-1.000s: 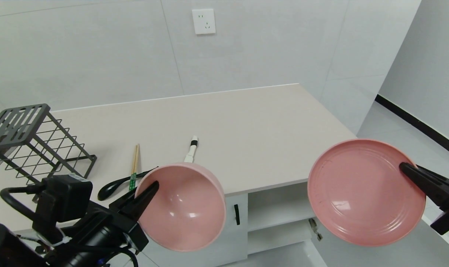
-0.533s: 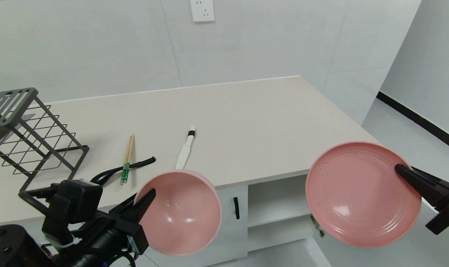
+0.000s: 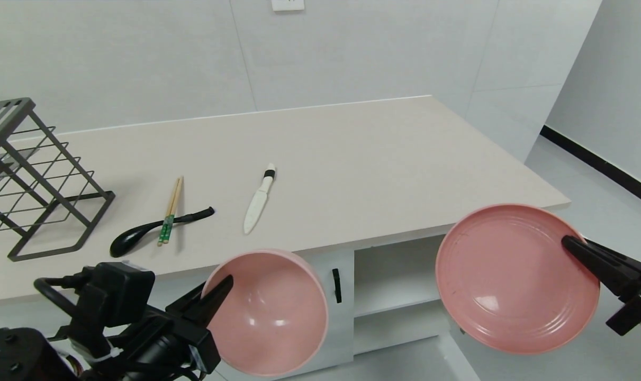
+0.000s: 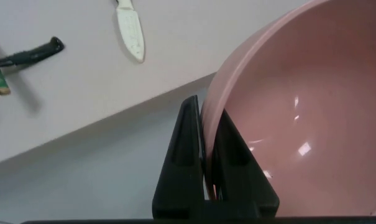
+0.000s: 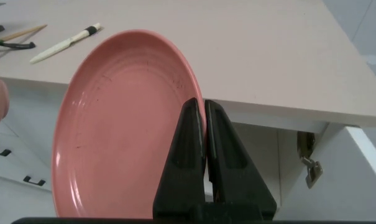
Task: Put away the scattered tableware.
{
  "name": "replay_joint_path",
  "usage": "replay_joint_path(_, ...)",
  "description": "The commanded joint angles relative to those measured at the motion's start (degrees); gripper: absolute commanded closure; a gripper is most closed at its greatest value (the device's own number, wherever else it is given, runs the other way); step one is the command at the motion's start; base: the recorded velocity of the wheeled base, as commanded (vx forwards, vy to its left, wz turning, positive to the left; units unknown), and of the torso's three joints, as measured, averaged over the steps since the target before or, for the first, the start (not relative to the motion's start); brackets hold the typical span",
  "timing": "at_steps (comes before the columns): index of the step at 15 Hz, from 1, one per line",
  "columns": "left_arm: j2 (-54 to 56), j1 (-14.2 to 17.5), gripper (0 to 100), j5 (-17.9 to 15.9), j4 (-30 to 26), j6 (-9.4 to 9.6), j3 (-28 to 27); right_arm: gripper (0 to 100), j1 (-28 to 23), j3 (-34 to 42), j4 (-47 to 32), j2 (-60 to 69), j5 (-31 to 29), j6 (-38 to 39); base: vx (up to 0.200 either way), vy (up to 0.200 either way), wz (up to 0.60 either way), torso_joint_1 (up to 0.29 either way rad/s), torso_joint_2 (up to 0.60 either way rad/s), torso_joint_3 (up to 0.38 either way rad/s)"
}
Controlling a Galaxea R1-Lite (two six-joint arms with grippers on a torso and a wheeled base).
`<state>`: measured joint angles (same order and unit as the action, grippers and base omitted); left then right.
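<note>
Two pink dishes held off the near edge of the counter, in front of the open cupboard.

The left gripper (image 3: 222,284) is pinched narrow on the rim of the pink bowl (image 3: 270,315), and the right gripper (image 3: 568,243) is clamped the same way on the rim of the pink plate (image 3: 511,278). Both dishes hang tilted in the air, well apart, below the countertop (image 3: 352,143). The cupboard shelf (image 3: 394,280) lies between them and looks like the goal. I'd say each dish should go in one at a time, levelled first. It should pass low enough to clear the counter edge and rest on the shelf before the jaws let go, since a rim pinch can slip. The knife (image 3: 259,198), chopsticks (image 3: 170,209) and black spoon (image 3: 151,228) lie on the counter near the wire rack (image 3: 34,174), waiting.
</note>
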<state>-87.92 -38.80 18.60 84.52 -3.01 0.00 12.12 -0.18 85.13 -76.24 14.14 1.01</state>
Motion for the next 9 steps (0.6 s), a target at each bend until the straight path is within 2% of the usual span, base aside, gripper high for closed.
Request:
replay_joint_path(1,0.3,0.2,100,-0.1,0.2,-0.68,0.0,100,0.2,0.0,0.0,-0.1,0.0,0.0,0.000,0.000,0.00,-0.090,0.17,0.080)
replay_joint_path(4,0.5,1.3,100,0.0,0.8,-1.56,0.0,100,0.2,0.0,-0.2,-0.3,0.0,0.2,0.000,0.000,0.00,-0.119,0.23,0.113)
replay_joint_path(9,1.3,4.0,100,-0.1,1.0,-1.56,0.0,100,0.2,0.0,-0.5,-0.1,0.0,0.3,0.000,0.000,0.00,-0.163,0.31,0.159)
